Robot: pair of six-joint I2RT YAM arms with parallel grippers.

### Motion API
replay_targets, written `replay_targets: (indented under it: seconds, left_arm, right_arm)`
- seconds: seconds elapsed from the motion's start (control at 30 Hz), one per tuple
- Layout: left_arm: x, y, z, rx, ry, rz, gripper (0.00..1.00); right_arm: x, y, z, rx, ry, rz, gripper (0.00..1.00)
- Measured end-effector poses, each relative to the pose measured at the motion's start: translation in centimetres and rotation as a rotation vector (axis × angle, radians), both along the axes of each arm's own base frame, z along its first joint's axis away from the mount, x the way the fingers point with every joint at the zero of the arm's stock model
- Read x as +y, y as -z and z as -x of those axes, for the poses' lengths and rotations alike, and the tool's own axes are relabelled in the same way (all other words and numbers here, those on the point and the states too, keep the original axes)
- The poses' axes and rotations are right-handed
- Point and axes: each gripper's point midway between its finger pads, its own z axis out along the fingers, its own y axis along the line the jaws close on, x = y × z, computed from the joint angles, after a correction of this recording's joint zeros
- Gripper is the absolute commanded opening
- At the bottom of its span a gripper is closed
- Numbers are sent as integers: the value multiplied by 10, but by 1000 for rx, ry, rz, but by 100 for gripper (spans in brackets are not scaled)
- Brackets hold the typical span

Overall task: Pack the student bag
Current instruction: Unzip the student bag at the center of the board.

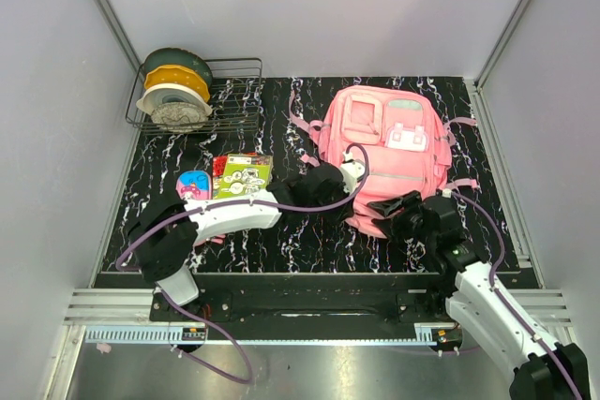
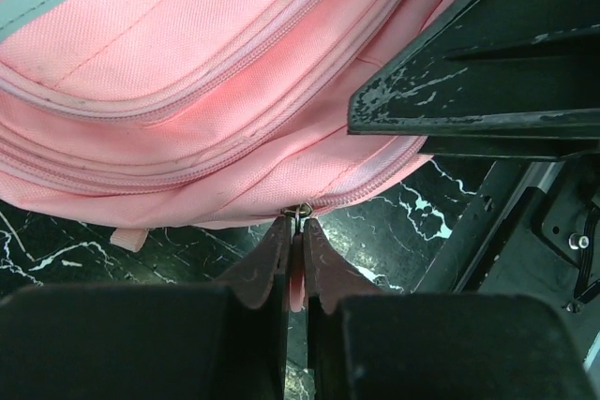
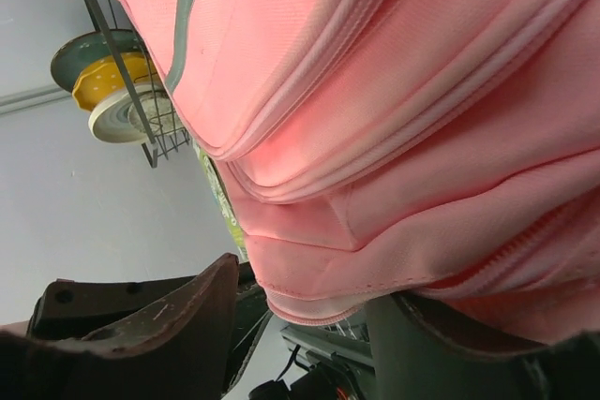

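student bag: flat on the bench, right of centre in the top view, pockets up.
left claw: pinched shut on the bag's pink zipper pull, at its lower left edge.
right claw: jaws apart, astride the bag's lower edge.

place: robot test booth | evidence: plain grey walls, aluminium frame rails, black marbled tabletop
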Motion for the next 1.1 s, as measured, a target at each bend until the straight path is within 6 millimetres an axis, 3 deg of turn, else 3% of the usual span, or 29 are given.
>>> replay_targets:
  seconds: [0.1, 0.33, 0.37, 0.43, 0.47, 0.53, 0.57, 0.6, 0.67, 0.7, 0.9, 1.1]
  left_arm:
    - [-3, -2, 0, -7, 4, 11, 0]
    - [-6, -5, 1, -16, 8, 25, 0]
    - [-6, -5, 1, -16, 8, 25, 0]
    - [-7, -5, 1, -16, 8, 25, 0]
    - [-7, -5, 0, -17, 8, 27, 0]
    - [-8, -4, 0, -17, 8, 27, 0]
    - [-8, -3, 0, -16, 8, 26, 0]
    - [-8, -3, 0, -16, 8, 25, 0]
    - [-8, -2, 0, -15, 8, 23, 0]
    - [-8, -1, 0, -14, 8, 22, 0]
    - [-10, -2, 1, -21, 10, 26, 0]
    - [-4, 5, -3, -48, 3, -2, 0]
  right_arm:
    - [0, -2, -3, -14, 2, -1, 50]
    - [2, -5, -6, -29, 2, -10, 46]
    - [2, -4, -6, -28, 0, -10, 40]
    - [3, -5, -6, -31, -4, -9, 15]
    - [3, -5, -6, -34, -6, -12, 10]
    - [5, -7, -7, -49, -16, -17, 19]
    - [5, -7, -7, -53, -19, -19, 31]
    - [6, -7, -7, -59, -23, -22, 34]
    - [7, -8, -6, -64, -30, -30, 15]
    - [8, -9, -6, -71, -34, -33, 0]
    - [5, -21, -6, -136, -29, -32, 0]
    - [-6, -14, -3, -125, -24, 79, 0]
